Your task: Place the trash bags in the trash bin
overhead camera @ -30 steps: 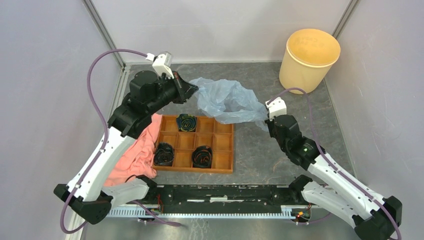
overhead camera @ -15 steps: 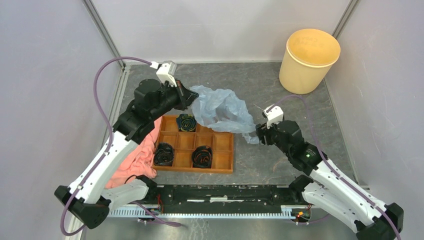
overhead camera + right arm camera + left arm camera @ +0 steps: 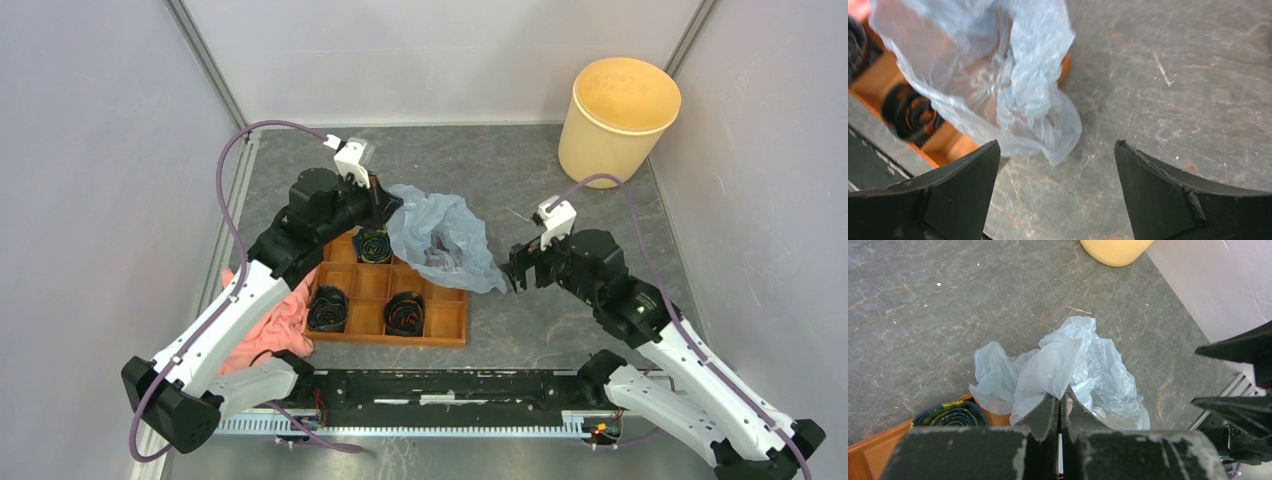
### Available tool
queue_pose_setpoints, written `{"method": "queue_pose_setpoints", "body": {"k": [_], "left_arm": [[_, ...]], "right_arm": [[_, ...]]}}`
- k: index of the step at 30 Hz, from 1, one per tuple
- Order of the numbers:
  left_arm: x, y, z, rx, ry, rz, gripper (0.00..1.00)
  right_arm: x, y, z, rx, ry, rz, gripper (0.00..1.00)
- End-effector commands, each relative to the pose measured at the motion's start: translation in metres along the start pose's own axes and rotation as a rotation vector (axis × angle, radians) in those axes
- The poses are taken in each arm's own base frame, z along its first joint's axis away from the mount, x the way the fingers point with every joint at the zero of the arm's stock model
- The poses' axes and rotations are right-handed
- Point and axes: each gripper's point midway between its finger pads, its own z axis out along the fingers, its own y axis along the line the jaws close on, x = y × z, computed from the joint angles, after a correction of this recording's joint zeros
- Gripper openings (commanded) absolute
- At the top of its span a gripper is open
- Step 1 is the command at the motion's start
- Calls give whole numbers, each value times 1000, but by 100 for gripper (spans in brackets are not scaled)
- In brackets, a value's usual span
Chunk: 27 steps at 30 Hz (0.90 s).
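The pale-blue trash bag (image 3: 440, 238) hangs crumpled partly over the stone floor and partly over the tray's back right corner. My left gripper (image 3: 392, 203) is shut on the bag's left edge; in the left wrist view the film (image 3: 1068, 370) is pinched between the closed fingers at my left gripper (image 3: 1060, 399). To the right of the bag my right gripper (image 3: 516, 272) stands open, with the bag's lower tip (image 3: 1048, 130) hanging just beyond its empty fingers, not held. The yellow-tan trash bin (image 3: 616, 120) stands upright in the back right corner.
An orange-brown compartment tray (image 3: 440, 325) holding dark rolled items sits at the front centre. A salmon-pink cloth (image 3: 262, 330) lies to its left under my left arm. Grey walls close in the back and both sides.
My right gripper has opened and let go of the bag. The bag has slumped down and hangs over the tray's corner. My left arm moved down, still holding.
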Motion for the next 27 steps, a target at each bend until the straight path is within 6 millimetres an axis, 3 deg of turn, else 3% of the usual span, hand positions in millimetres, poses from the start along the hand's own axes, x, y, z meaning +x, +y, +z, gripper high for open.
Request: {"method": "queue_pose_setpoints", "body": {"k": [1, 4, 7, 9, 15, 20, 24, 27], "left_arm": [[-22, -4, -11, 24, -110, 100, 2], [-23, -6, -18, 39, -161, 75, 2], [-13, -6, -24, 56, -182, 42, 2], [-5, -2, -28, 42, -190, 18, 2], [10, 2, -36, 40, -200, -10, 2], [14, 3, -38, 41, -194, -10, 2], [14, 2, -37, 48, -192, -9, 2], [14, 1, -36, 54, -191, -10, 2]], "right_arm": [[-32, -24, 1, 159, -75, 158, 93], [-33, -42, 26, 145, -41, 306, 94], [-15, -51, 45, 5, -9, 490, 92], [-1, -51, 51, -43, 11, 520, 93], [64, -26, 61, -207, 96, 652, 92], [97, -9, 63, -275, 117, 725, 88], [113, 4, 68, -322, 150, 787, 87], [110, 3, 74, -311, 133, 845, 87]]}}
